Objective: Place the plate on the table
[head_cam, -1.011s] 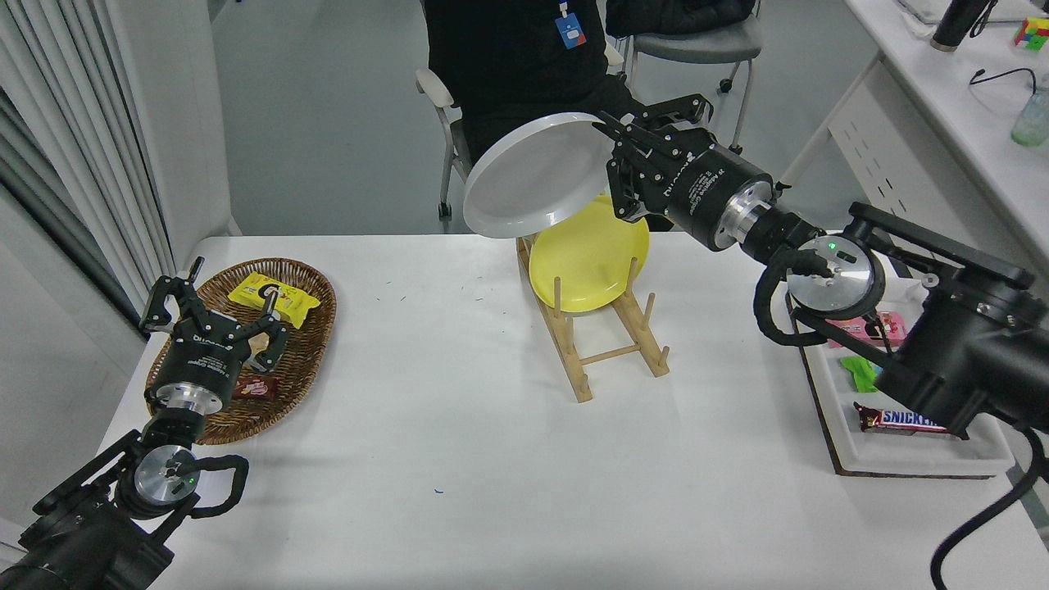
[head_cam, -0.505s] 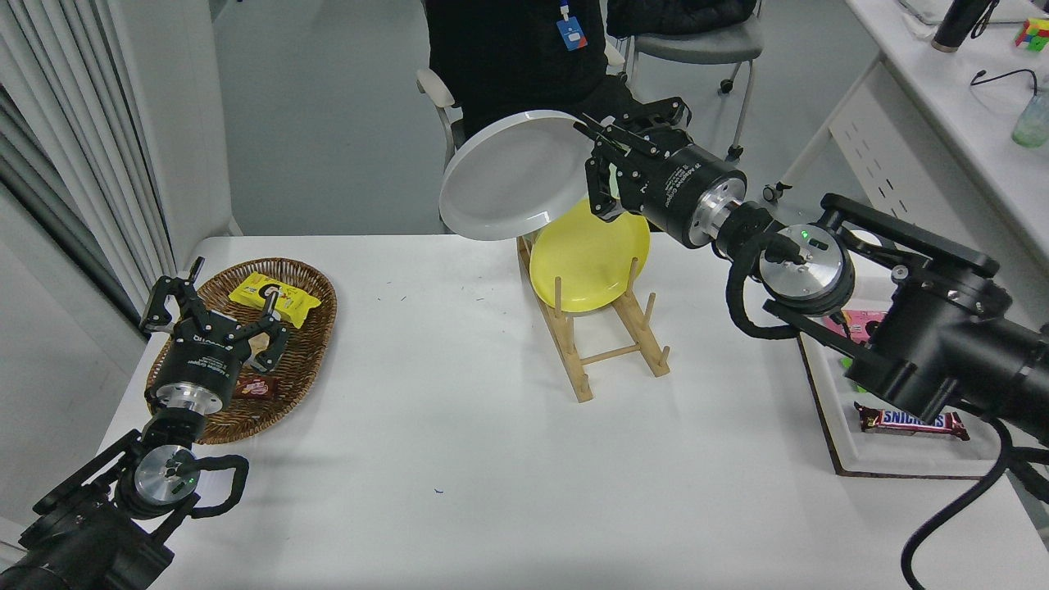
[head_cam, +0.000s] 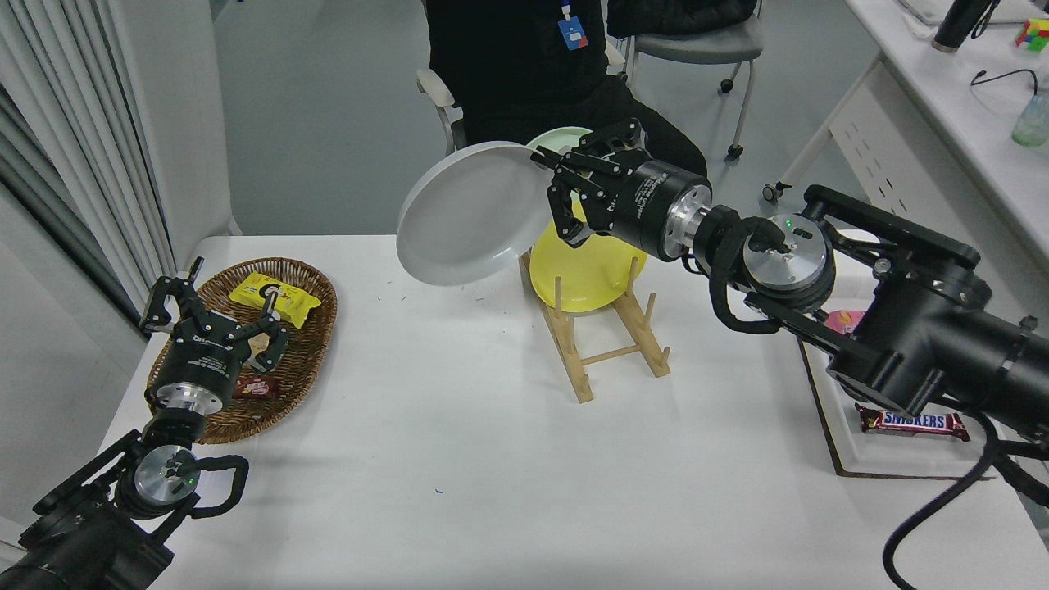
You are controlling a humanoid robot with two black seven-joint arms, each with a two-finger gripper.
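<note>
**Grey plate held in the air near the far edge**

A wooden rack (head_cam: 602, 328) stands near the middle of the table (head_cam: 459, 426), toward its far edge, with a yellow plate (head_cam: 586, 274) upright in it and a mint green plate (head_cam: 557, 139) seen behind. A wicker basket (head_cam: 283, 360) of snacks lies at the left edge, a white tray (head_cam: 852, 442) at the right. The left gripper (head_cam: 217, 315) is parked over the basket, fingers spread, nothing held. The plate (head_cam: 467, 217), pale grey with a raised rim, is clamped at its right rim by the right gripper (head_cam: 561, 184), tilted, clear of the tabletop, left of the rack.
</note>
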